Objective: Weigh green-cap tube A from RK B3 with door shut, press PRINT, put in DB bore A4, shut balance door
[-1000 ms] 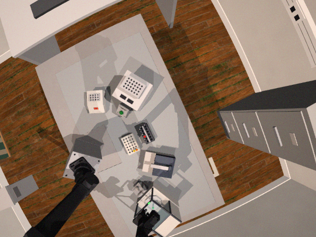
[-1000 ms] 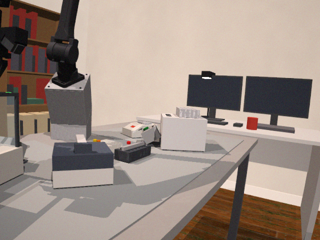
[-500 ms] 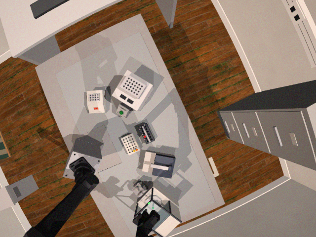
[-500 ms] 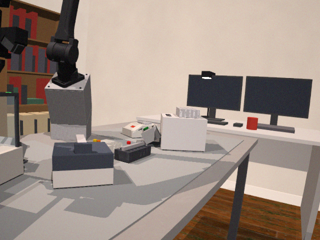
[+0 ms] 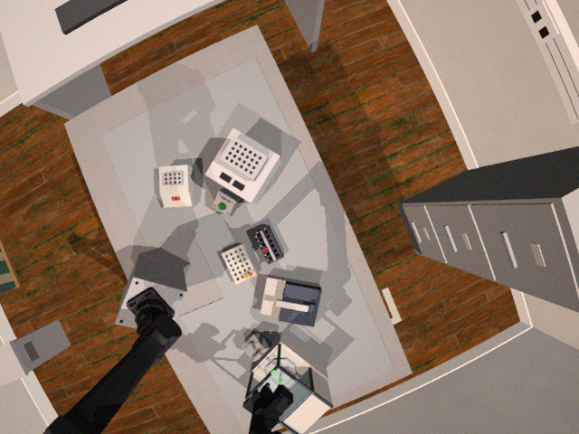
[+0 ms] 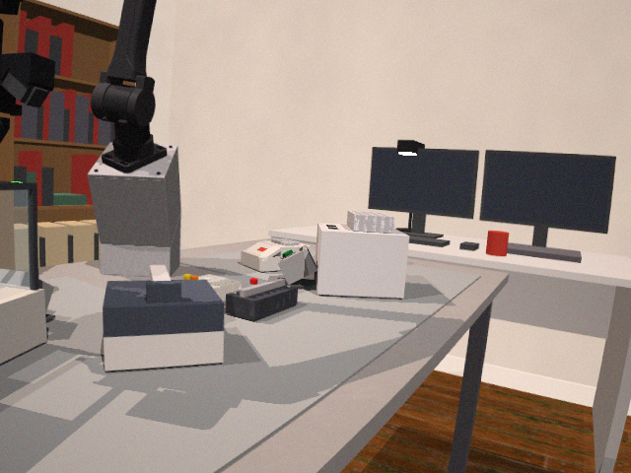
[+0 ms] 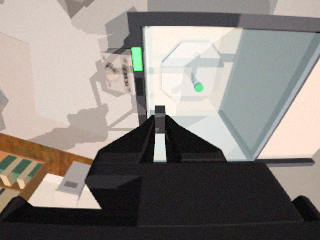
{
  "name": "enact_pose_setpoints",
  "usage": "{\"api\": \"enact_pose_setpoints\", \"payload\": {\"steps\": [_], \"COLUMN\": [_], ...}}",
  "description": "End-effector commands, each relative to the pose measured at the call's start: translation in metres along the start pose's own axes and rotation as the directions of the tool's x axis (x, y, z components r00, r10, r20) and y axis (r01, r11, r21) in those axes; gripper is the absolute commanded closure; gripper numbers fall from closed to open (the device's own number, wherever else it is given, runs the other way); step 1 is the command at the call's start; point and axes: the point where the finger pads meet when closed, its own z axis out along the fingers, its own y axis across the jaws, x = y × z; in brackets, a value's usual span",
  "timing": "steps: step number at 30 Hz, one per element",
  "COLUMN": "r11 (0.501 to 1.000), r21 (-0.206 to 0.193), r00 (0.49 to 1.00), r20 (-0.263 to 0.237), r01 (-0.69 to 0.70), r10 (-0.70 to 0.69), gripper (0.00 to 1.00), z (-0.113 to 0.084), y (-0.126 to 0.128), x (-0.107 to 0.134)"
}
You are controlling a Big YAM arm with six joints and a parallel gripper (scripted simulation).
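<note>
Tube A, with its green cap (image 5: 280, 381) (image 7: 198, 87), stands on the pale octagonal pan (image 7: 172, 62) inside the balance's glass box. The top pane appears shut; its dark handle (image 7: 160, 125) is close to the front bar. My gripper (image 7: 159, 120) is above the front of the box, its fingers closed around that handle. The green lamp (image 5: 272, 372) (image 7: 137, 59) on the front bar is lit. The sloping front (image 7: 117, 72) lies outside the box, left in the wrist view. The dry block DB (image 5: 184, 198) (image 6: 259, 260) is far left of the balance as seen from the base.
The spectrophotometer SP (image 5: 298, 315) (image 6: 163, 351) stands beside the balance. The magnet block MG (image 5: 254, 233) (image 6: 262, 307) holds a red-capped tube; the rack RK (image 5: 225, 257) holds yellow- and orange-capped tubes. The big white mixer MX (image 5: 264, 186) (image 6: 362, 264) stands near DB.
</note>
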Motion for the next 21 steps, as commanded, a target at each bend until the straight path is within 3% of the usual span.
{"api": "enact_pose_setpoints", "payload": {"steps": [1,21], "r11": [1.0,1.0], "r21": [0.03,0.028], "r00": [1.0,1.0], "r20": [0.001,0.001], "r01": [0.002,0.002], "r10": [-0.002,-0.002], "gripper": [0.94,0.94], "z": [-0.006,-0.006], "y": [-0.026,-0.042], "x": [-0.006,-0.006]}}
